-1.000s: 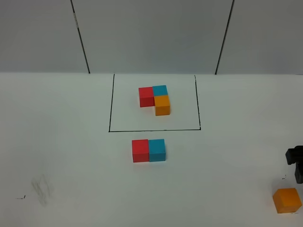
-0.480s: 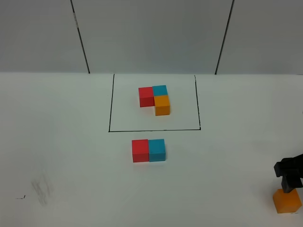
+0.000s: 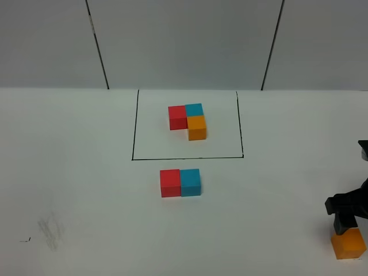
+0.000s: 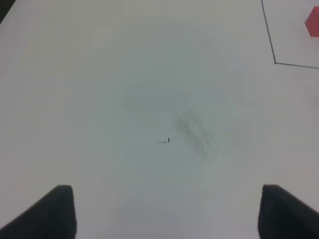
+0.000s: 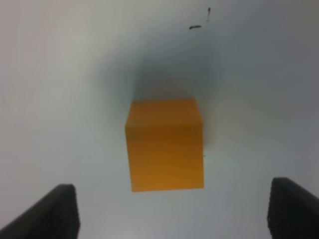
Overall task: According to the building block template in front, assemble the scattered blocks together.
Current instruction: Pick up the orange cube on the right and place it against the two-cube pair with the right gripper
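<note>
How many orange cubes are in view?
2. The template's orange cube sits inside the black outline; the loose orange cube lies at the near right edge, under the open right end effector. None seems hidden.

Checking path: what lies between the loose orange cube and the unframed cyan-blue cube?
Only bare white table between orange cube and cyan-blue cube, exterior high view.

red, cyan-blue and orange on the three cubes of the building block template (image 3: 188,121), framed by a thin black outline (image 3: 135,132). same plain colours, unframed: red cube (image 3: 170,183), cyan-blue cube (image 3: 191,182), orange cube (image 3: 348,243). white table (image 3: 75,172) with a faint grey smudge (image 4: 192,132) and tiny black marks (image 4: 164,141). black left gripper (image 4: 164,214), black right gripper (image 5: 177,214). pale grey wall (image 3: 184,40) with dark seams (image 3: 98,43).
</note>
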